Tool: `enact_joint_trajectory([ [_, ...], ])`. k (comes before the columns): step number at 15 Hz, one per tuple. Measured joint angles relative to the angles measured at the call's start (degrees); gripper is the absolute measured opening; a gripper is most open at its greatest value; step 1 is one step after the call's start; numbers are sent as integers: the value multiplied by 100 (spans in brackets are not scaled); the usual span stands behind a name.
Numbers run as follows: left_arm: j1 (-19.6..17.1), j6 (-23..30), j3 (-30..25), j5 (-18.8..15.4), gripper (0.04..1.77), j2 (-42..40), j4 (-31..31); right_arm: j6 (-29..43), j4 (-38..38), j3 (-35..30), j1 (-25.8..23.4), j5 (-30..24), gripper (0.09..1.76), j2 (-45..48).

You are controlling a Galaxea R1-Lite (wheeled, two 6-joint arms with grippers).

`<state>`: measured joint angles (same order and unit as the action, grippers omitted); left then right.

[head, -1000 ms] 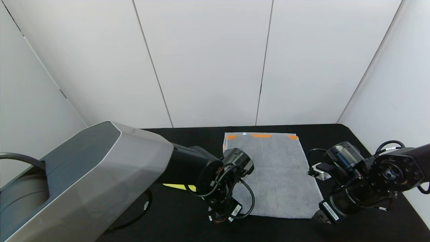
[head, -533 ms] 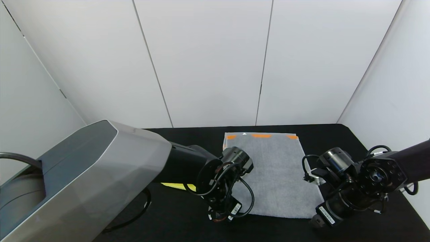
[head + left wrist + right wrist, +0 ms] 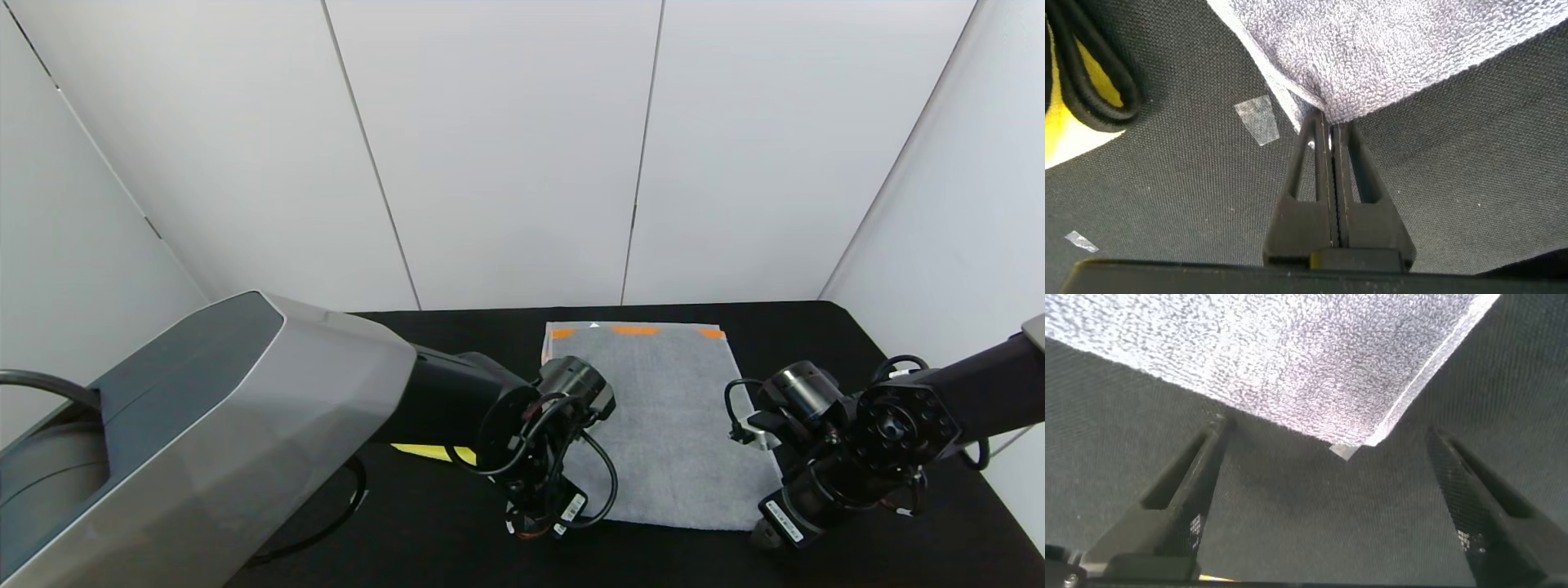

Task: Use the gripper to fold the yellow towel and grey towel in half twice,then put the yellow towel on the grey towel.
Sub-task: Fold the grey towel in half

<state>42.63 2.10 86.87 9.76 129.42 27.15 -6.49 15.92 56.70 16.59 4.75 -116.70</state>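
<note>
The grey towel (image 3: 665, 416) lies flat on the black table, its orange-patterned band (image 3: 635, 330) at the far edge. My left gripper (image 3: 532, 529) is at the towel's near left corner. In the left wrist view this gripper (image 3: 1329, 124) is shut on that corner of the grey towel (image 3: 1388, 57). My right gripper (image 3: 761, 536) hovers at the near right corner. In the right wrist view it (image 3: 1327, 433) stands open, the grey towel's (image 3: 1290, 351) corner just ahead between its fingers (image 3: 1188, 494). Only a sliver of the yellow towel (image 3: 431, 452) shows below my left arm, and its black-trimmed edge (image 3: 1065, 114) beside the left gripper.
The black table (image 3: 816, 343) is walled in by white panels behind and at both sides. Bits of clear tape (image 3: 1256, 119) lie on the table near the left gripper. My left arm's big housing (image 3: 204, 441) hides the table's left part.
My right arm has moved down toward the towel's near right corner. The left gripper and the grey towel have stayed put.
</note>
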Motion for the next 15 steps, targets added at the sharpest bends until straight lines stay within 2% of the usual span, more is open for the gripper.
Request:
enact_joint_trajectory([
  [3, 0, -5, -11, 0, 10, 0, 11, 2, -33, 20, -11, 0, 108, -39],
  [6, 1, -11, -11, 0, 10, -11, 20, 0, -65, 18, -17, 0, 76, -67],
  [7, 1, -16, -11, -2, 10, -22, 24, 0, -66, 18, -13, 0, 27, -67],
  [8, 1, -16, -16, -2, 10, -33, 27, 0, -68, 18, -6, 0, 14, -67],
  [15, 9, -5, -55, -5, 10, -76, 24, -9, -30, -11, 0, -16, 13, 46],
])
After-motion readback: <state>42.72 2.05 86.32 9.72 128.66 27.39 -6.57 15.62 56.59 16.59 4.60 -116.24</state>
